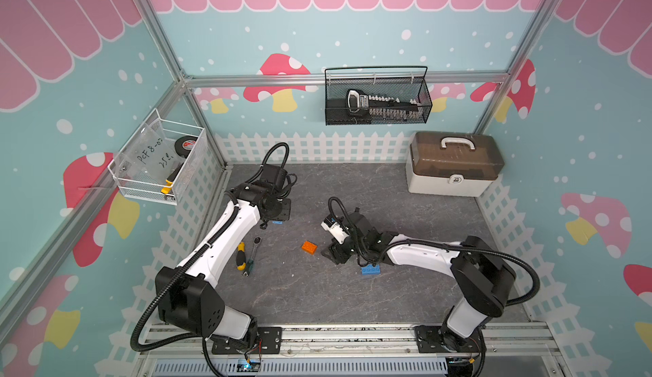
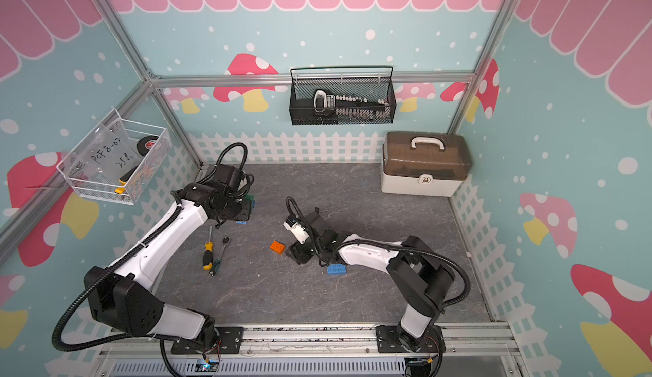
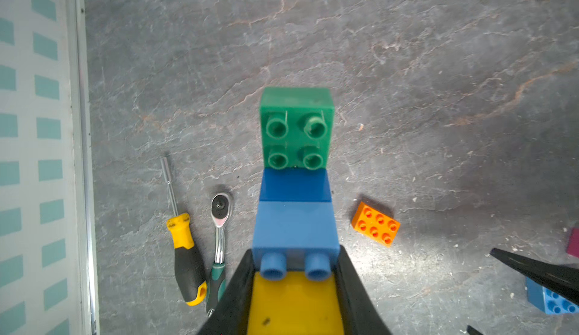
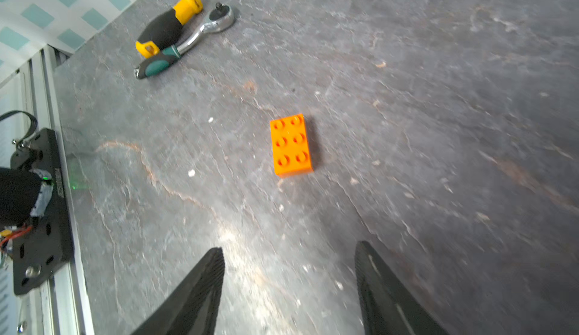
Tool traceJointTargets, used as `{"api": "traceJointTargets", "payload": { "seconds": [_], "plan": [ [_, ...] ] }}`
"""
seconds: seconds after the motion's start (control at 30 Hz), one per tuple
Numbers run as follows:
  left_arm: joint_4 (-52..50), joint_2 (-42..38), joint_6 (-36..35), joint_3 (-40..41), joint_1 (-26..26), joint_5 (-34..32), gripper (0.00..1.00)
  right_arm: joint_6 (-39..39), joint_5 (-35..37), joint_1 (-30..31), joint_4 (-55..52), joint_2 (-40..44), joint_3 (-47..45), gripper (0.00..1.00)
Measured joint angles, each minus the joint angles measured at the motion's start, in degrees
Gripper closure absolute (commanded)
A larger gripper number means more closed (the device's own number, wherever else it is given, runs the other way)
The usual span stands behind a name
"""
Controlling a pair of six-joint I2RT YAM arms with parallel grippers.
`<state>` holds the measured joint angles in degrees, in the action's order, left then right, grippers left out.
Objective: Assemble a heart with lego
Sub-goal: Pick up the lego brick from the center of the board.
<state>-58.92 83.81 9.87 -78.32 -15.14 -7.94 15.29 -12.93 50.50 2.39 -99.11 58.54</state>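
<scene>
Gripping part-built heart (image 3: 296, 173) mid-frame, left fingers (image 3: 238, 289) clenched on its yellow end, steadying it for joining. Right fingers (image 4: 200, 286) spread, empty, facing orange brick (image 4: 291, 144) centre-frame on surface (image 4: 438, 98): likely next piece.

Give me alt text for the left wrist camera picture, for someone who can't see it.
The left tool grips a stack of bricks, yellow, light blue, dark blue, then green at the end, over a grey table. An orange brick, a screwdriver and a ratchet lie on it.
</scene>
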Motion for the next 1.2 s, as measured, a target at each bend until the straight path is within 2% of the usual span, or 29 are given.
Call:
{"api": "traceJointTargets", "payload": {
  "seconds": [0.2,0.43,0.6,0.83,0.93,1.03,1.2],
  "plan": [
    [0.0,-0.3,-0.1,1.1,1.8,1.6,0.84,-3.3,3.7,2.6,0.2,-8.1,7.3,0.26],
    [-0.4,-2.6,-0.3,3.0,3.1,2.8,0.84,-5.7,7.4,2.9,-1.1,-15.7,11.9,0.29],
    [-0.4,-3.7,-0.5,3.8,3.1,3.9,0.84,-6.7,9.4,3.5,-2.1,-18.9,14.7,0.38],
    [-0.4,-3.9,-1.2,5.9,3.0,6.6,0.83,-7.0,10.6,3.9,-2.3,-20.5,16.0,0.62],
    [-0.4,-3.9,-1.6,6.8,1.1,7.6,0.83,-6.1,10.4,3.1,-1.5,-18.3,12.5,0.67],
    [-0.4,-3.9,-2.0,7.0,-4.1,8.2,0.83,-4.4,8.4,0.0,-1.5,-11.4,5.1,0.70],
    [-0.5,-0.5,-3.3,6.8,-13.8,9.1,0.82,-1.2,2.9,-11.7,-1.6,5.0,-5.7,0.72]
  ]
}}
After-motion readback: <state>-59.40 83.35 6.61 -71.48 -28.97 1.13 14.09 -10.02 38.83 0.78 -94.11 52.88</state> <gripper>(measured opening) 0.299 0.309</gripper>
